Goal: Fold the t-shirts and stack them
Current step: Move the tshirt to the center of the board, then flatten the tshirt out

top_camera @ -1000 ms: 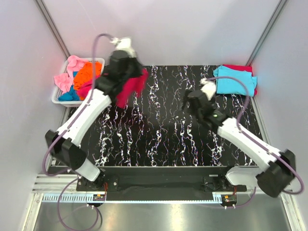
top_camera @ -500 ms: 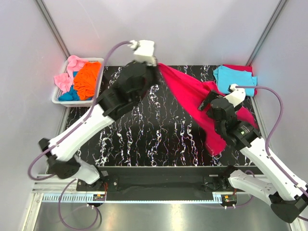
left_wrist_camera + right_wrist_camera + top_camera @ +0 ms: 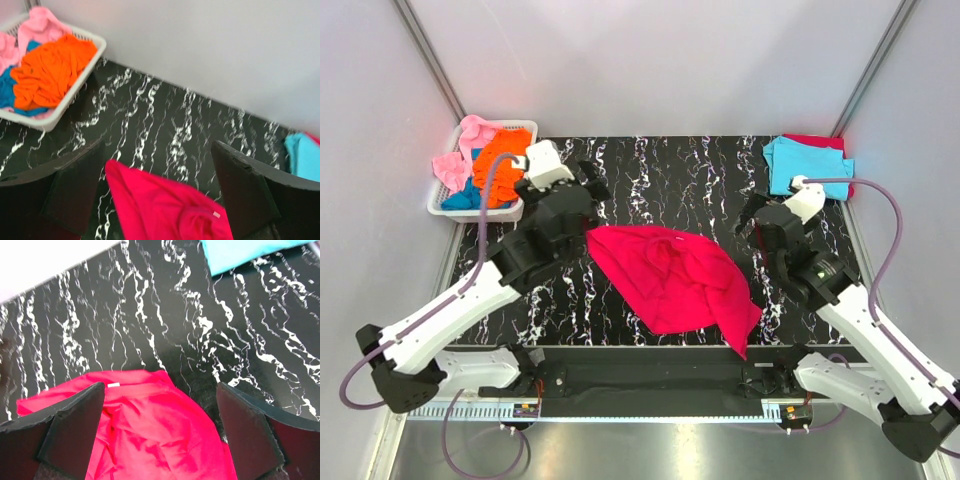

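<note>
The left tool (image 3: 157, 147) stands with its two fingers spread wide, and we see nothing between them; it is above the left part of the table (image 3: 680, 180), just beside the left corner of the crimson-red t-shirt (image 3: 670, 275). The right tool (image 3: 161, 385) is also spread wide and pinches nothing; it hangs over the right part of the table, near the right edge of the same shirt, and we cannot tell if it touches the cloth. The crimson-red t-shirt lies loose and wrinkled on the table, in the middle toward the near edge, between the two tools, not folded. One pointed corner of it reaches toward the near edge on the right side. In both wrist views we see a small white label (image 3: 114, 385) on this shirt. At the far right corner of the table lies the cyan t-shirt (image 3: 807, 165), flat and folded, well apart from the crimson-red one. A strip of red cloth (image 3: 815, 141) shows from under its far edge, and we cannot tell what it is. At the far left, on the table, stands the white basket (image 3: 440, 210). In it are heaped the orange t-shirt (image 3: 500, 160), the pink t-shirt (image 3: 470, 135), which hangs partly over the far rim, and the blue t-shirt (image 3: 465, 195), mostly covered by the others.
</note>
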Tool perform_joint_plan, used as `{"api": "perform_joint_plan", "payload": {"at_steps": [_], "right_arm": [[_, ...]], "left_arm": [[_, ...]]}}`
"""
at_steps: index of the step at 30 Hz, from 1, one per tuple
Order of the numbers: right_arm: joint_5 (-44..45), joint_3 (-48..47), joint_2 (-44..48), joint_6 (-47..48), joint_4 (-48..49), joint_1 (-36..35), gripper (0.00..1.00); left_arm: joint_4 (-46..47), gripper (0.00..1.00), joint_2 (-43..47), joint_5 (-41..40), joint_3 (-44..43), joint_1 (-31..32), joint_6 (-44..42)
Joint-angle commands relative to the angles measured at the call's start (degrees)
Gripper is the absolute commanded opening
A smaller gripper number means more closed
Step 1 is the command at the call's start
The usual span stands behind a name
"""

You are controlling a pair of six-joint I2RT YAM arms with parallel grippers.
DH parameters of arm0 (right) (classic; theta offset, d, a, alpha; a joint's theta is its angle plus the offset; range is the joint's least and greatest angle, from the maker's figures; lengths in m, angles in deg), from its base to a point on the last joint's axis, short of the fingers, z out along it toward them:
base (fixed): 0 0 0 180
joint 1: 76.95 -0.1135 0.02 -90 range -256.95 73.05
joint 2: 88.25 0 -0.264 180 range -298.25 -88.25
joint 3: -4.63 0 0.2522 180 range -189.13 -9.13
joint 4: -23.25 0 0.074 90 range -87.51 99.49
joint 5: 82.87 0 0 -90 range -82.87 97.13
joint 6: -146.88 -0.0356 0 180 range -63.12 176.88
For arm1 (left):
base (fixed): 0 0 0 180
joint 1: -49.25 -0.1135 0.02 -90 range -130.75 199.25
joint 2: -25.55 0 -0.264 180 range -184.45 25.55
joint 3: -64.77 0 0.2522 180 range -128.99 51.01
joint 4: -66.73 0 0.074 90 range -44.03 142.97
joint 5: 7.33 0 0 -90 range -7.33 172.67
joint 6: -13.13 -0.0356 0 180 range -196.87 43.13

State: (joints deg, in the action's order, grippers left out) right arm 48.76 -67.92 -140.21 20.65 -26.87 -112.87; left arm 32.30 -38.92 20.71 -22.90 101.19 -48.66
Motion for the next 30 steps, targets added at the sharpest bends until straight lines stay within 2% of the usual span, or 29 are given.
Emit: {"api": "perform_joint_plan", "payload": {"at_steps": [1, 4, 6, 9, 11, 14, 15, 17, 20, 21, 23, 25, 26, 30], "right_arm": [[-1.46, 0.51, -2.25, 0.54, 0.41, 0.33, 1.0], [-4.17, 0.42, -4.71, 1.51, 1.11, 0.33, 1.0], [-9.79, 0.51, -6.3, 3.44, 2.25, 0.33, 1.0], [-18.4, 1.65, -10.16, 3.27, 2.96, 0.33, 1.0], [-23.84, 4.71, -12.1, 2.57, 5.41, 0.33, 0.98], [-30.35, 9.71, -12.55, 2.3, 11.03, 0.24, 0.88], [-32.12, 10.79, -12.37, 2.74, 14.79, 0.33, 0.79], [-34.94, 12.64, -12.72, 3.09, 17.01, 0.41, 0.74], [-35.13, 12.21, -15.44, 3.79, 18.16, 0.33, 0.73], [-34.95, 12.03, -16.23, 4.32, 18.08, 0.33, 0.73], [-32.94, 11.94, -17.82, 4.59, 17.99, 0.33, 0.74], [-30.83, 12.11, -18.7, 3.98, 17.55, 0.5, 0.76], [-27.77, 11.94, -19.13, 3.36, 16.85, 0.68, 0.79], [-21.07, 11.41, -21.42, 0.81, 12.37, 3.74, 0.82]], "left_arm": [[-3.59, 0.93, -1.01, 2.53, 1.22, 0.26, 6.15], [-4.64, 0.93, -2.85, 10.87, 1.49, 0.09, 7.73], [-6.74, 0.93, -4.43, 18.22, 1.4, 0.09, 8.61], [-10.26, 0.94, -7.6, 25.53, 2.18, 0.09, 14.41], [-11.41, 0.94, -9.01, 27.49, 4.82, 0.09, 18.62], [-12.47, 0.93, -9.01, 29.42, 9.47, -0.44, 23.99], [-12.03, 0.93, -8.92, 32.31, 10.53, -1.83, 25.91], [-9.23, 0.93, -8.22, 38.1, 14.65, -4.47, 26.46], [2.88, 0.91, -6.29, 56.09, 23.79, -11.76, 28.21], [8.22, 0.9, -6.2, 58.07, 25.55, -14.3, 28.74], [11.51, 0.9, -6.98, 61.15, 27.33, -15.38, 27.44], [11.44, 0.9, -9.88, 61.6, 24.35, -16.08, 24.89], [10.74, 0.9, -11.02, 63.52, 22.95, -16.34, 24.27], [12.05, 0.9, -16.91, 68.45, 17.15, -17.4, 21.98]]}}
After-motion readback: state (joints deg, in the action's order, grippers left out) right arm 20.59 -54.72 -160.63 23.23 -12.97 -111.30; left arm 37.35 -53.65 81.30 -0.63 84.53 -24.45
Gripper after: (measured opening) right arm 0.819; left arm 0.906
